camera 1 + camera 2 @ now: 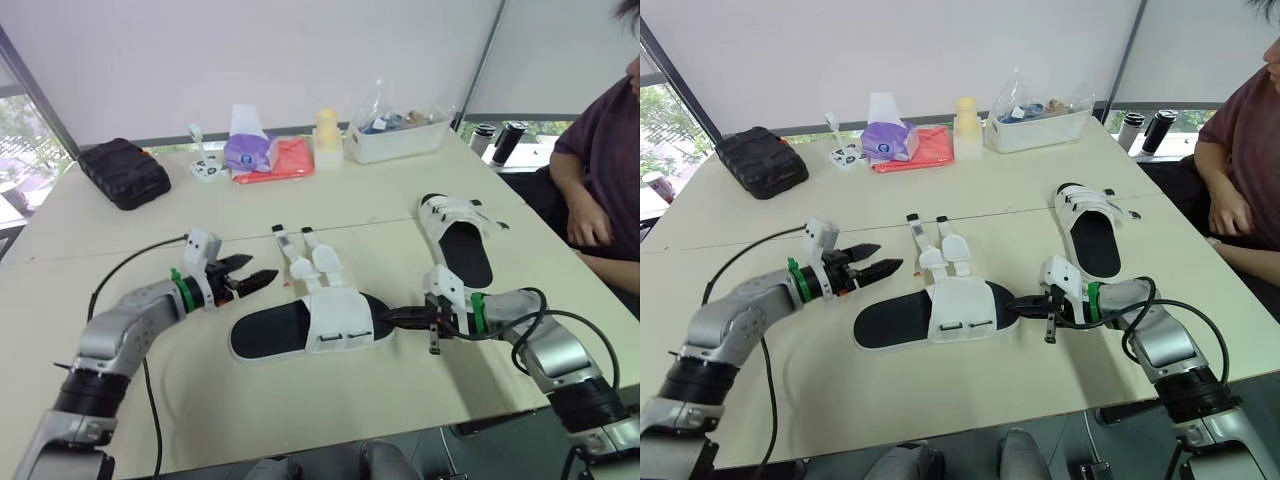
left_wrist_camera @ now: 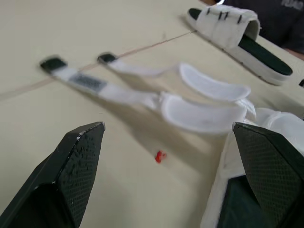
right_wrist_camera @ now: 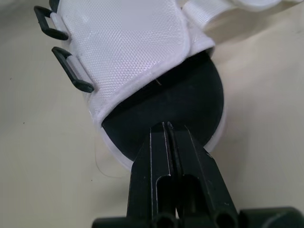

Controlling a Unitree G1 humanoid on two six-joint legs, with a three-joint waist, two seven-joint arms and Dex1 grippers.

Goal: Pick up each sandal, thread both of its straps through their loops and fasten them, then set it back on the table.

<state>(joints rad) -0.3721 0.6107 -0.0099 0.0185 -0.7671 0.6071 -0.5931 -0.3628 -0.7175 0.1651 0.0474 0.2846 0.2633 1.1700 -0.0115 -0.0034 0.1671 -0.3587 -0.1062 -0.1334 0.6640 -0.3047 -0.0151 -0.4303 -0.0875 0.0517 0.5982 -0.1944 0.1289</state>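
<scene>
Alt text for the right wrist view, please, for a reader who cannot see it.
The right gripper, fingers shut together, points at one end of a sandal lying on a beige table, its tips over the black footbed. The sandal's white fabric upper carries two black loops along one edge.

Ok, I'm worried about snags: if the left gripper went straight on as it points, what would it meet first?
Probably the nearer loose strap of the unfastened sandal, lying just ahead of the open left gripper; its height above the strap is unclear.
</scene>
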